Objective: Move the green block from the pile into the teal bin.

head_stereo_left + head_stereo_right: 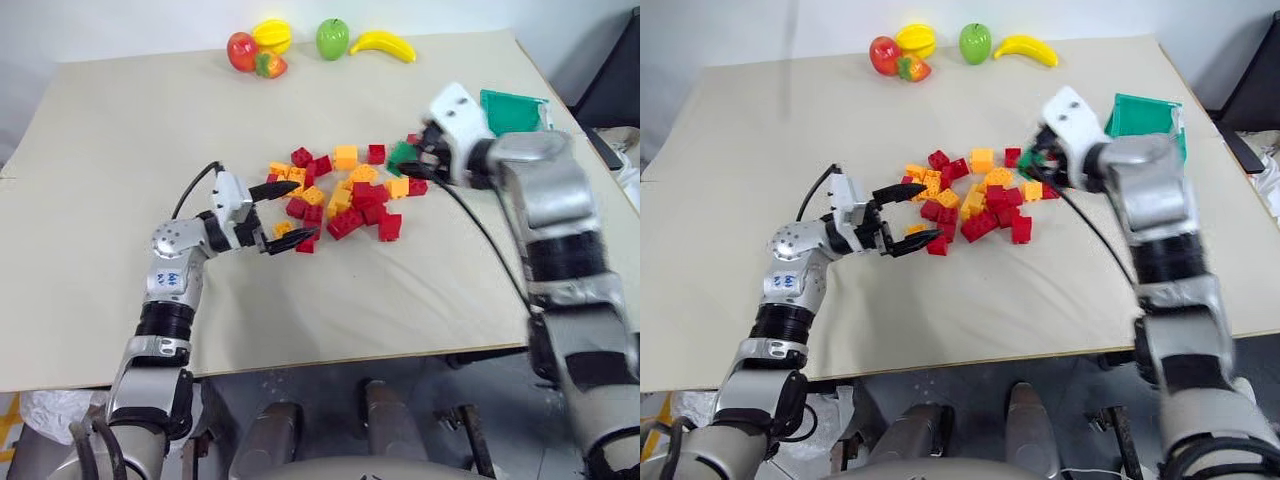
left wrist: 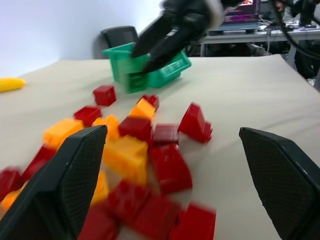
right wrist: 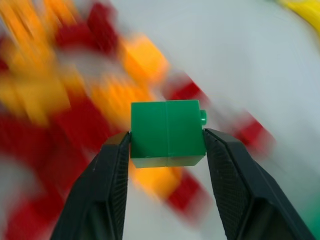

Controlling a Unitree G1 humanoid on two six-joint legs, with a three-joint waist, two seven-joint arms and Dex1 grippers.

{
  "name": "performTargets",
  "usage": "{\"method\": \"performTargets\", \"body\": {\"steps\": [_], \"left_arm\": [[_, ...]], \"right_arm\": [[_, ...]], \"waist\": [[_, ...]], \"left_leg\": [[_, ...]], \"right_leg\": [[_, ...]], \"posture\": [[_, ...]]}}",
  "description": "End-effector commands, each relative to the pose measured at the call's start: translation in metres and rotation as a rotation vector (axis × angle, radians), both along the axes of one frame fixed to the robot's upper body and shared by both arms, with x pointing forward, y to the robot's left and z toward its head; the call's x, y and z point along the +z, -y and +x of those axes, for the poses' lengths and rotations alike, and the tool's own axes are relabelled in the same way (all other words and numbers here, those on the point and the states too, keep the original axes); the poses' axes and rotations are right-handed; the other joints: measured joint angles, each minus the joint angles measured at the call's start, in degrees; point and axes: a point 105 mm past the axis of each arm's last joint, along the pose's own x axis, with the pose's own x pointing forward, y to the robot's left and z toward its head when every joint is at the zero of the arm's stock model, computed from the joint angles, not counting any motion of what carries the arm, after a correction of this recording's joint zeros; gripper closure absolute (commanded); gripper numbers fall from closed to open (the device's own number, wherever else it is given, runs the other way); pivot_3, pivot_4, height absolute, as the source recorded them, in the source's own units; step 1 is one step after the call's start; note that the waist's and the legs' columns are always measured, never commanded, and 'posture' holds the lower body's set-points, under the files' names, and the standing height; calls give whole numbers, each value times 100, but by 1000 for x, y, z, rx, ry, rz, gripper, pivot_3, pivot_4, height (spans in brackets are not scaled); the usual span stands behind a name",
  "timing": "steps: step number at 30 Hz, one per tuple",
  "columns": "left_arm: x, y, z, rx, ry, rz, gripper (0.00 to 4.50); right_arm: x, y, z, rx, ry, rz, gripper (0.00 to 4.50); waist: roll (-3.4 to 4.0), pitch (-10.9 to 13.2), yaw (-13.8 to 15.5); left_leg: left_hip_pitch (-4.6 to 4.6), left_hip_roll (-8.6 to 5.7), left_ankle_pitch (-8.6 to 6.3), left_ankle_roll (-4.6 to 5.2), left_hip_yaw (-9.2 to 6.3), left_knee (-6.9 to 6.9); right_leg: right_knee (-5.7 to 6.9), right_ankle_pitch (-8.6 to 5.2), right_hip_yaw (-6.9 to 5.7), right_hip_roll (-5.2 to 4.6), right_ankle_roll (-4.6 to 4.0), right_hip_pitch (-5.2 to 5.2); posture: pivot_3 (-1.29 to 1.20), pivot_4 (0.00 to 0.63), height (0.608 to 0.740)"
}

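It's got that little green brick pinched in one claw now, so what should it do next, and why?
Probably carry it the rest of the way across to the teal bin and only then let go. The right claw is shut on the green block, lifted clear at the pile's edge, and the bin sits just beyond it. The left claw stands open by the pile, holding nothing.

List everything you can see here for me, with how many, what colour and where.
Table: one, beige, under everything.
Pile: a couple dozen red, orange and yellow bricks, table centre.
Green block: one, held in the right gripper, above the pile's right edge.
Teal bin: one, table's far right.
Toy fruit: five, far edge: red apple, yellow fruit, strawberry, green apple, banana.
Left gripper: black, open, at the pile's left edge.
Right gripper: black, shut on the block.
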Motion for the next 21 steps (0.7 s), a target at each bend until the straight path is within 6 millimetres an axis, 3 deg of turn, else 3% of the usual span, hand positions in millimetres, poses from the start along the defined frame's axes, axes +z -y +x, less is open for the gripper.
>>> {"method": "performTargets", "body": {"steps": [1, 4, 6, 11, 14, 18, 19, 21], "left_arm": [[17, 21, 6, -1, 39, 52, 0], [20, 35, 9, -5, 51, 86, 0], [26, 48, 16, 11, 63, 105, 0], [34, 61, 29, 60, 58, 86, 0], [38, 70, 39, 89, 60, 76, 0], [41, 72, 37, 64, 53, 34, 0], [39, 71, 37, 63, 44, 37, 0], [37, 68, 35, 55, 25, 41, 0]], "right_arm": [[36, 32, -14, -98, 120, -61, 2640], [38, 53, -12, -160, 136, -92, 2640], [41, 71, 0, -217, 165, -86, 2640], [40, 88, 23, -257, 188, -18, 2640], [33, 111, 42, -366, 217, -2, 1615], [40, 108, 48, -339, 251, 64, 232], [40, 107, 48, -329, 252, 62, 24], [41, 105, 47, -307, 253, 52, 24]], "waist": [[0, 0, 5], [-2, 1, -35], [-5, 2, -30], [-5, 3, -32], [-6, 5, -24], [-6, 5, -24], [-5, 5, -25], [-5, 5, -27]], "left_leg": [[1, 1, 0, 0, 7, 0], [21, 11, -1, 3, 44, -1], [35, 14, -2, 4, 72, -3], [34, 13, 3, 17, 117, -7], [34, 8, 6, 33, 126, -10], [19, 9, 6, 44, 124, -21], [18, 9, 4, 48, 125, -23], [11, 8, 1, 53, 126, -27]], "right_leg": [[0, 1, 3, 0, 1, 1], [-15, 4, 16, 6, 2, 5], [-11, 7, 28, 7, 1, 6], [-18, 26, 54, 7, 11, 3], [-28, 48, 71, 8, 29, 3], [-77, 69, 76, 9, 42, 3], [-83, 70, 75, 9, 43, 3], [-96, 72, 75, 8, 47, 1]], "posture": [[0, 150, 740], [0, 150, 740], [0, 150, 740], [0, 150, 740], [0, 150, 740], [0, 150, 740], [0, 150, 740], [0, 150, 740]]}}
